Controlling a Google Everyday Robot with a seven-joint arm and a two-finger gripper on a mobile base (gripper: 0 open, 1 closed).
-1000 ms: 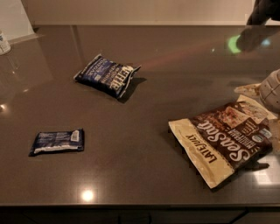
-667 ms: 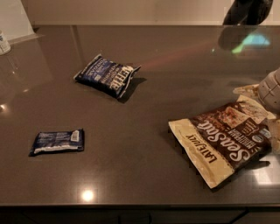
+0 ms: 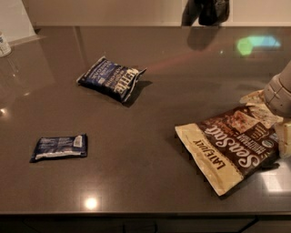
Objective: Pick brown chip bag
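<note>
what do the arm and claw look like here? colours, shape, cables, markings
What shows of the arm and claw at the right edge, by the brown chip bag, has a rounded, pale grey casing. No cables or markings are visible.

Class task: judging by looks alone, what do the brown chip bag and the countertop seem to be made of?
The brown chip bag: probably thin plastic or foil-lined film, fairly matte; it lies creased, with printed lettering. The countertop: looks like polished dark stone or composite, glossy; it mirrors light spots and a dark object, which hangs above its far edge.
</note>
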